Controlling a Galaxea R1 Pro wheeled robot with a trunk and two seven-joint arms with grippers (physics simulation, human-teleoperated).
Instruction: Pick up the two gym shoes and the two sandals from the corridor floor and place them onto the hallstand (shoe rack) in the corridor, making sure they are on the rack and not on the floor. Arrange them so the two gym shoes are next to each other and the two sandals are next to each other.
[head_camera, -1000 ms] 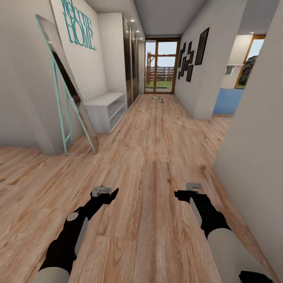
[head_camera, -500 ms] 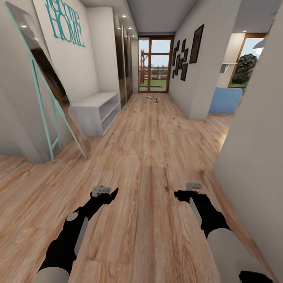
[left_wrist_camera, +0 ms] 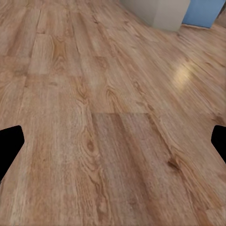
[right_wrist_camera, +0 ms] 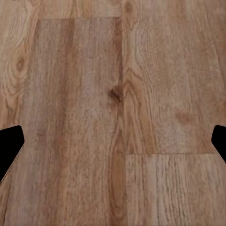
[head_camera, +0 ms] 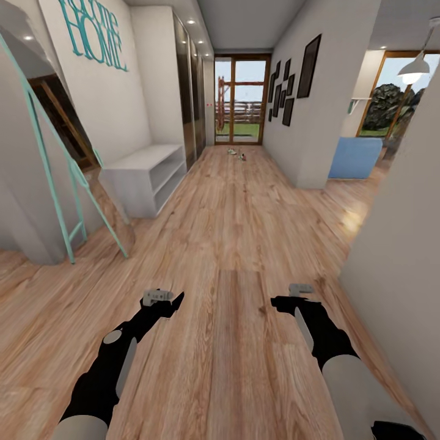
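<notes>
I'm seeing small shoes lying far down the corridor floor by the glass door, straight ahead, well apart from both tools. Left tool and right tool are hanging apart, empty; hallstand is standing ahead-left.

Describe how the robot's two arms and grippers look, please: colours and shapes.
Both arms are black with pale grey rounded shells on the forearms. The left gripper and right gripper carry small light grey blocks on black wrists. In the wrist views, the fingertips are plain black.
</notes>
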